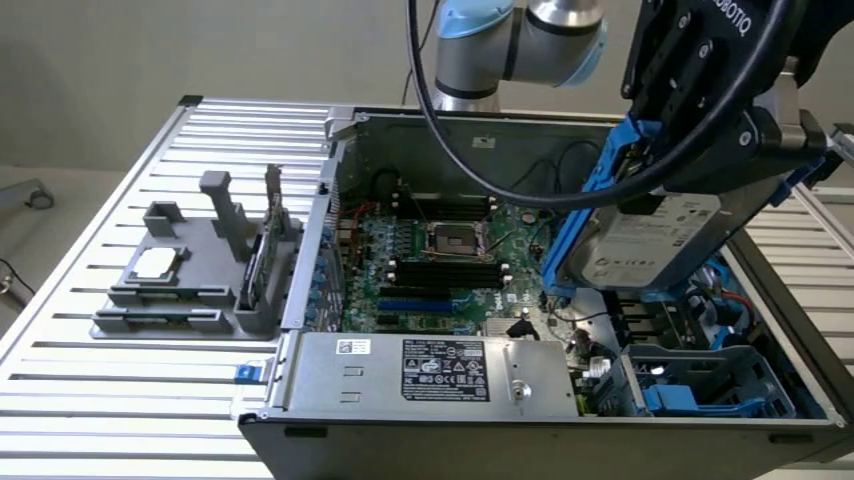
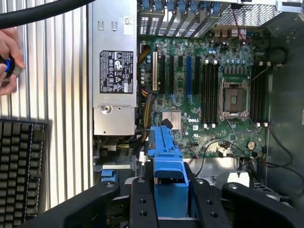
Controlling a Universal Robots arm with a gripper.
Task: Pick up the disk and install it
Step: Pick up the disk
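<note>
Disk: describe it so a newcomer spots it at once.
Find the open computer case on the slatted table. Above its exterior view's right end, the black pincer holds the disk tilted. Unlike the flat grey power-supply box, it has a blue frame.

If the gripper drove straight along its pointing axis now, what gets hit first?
The gripper is shut on the disk, and the disk's blue end leads. Going straight on, that end would likely meet the motherboard near the small heatsink. Depth is unclear.
</note>
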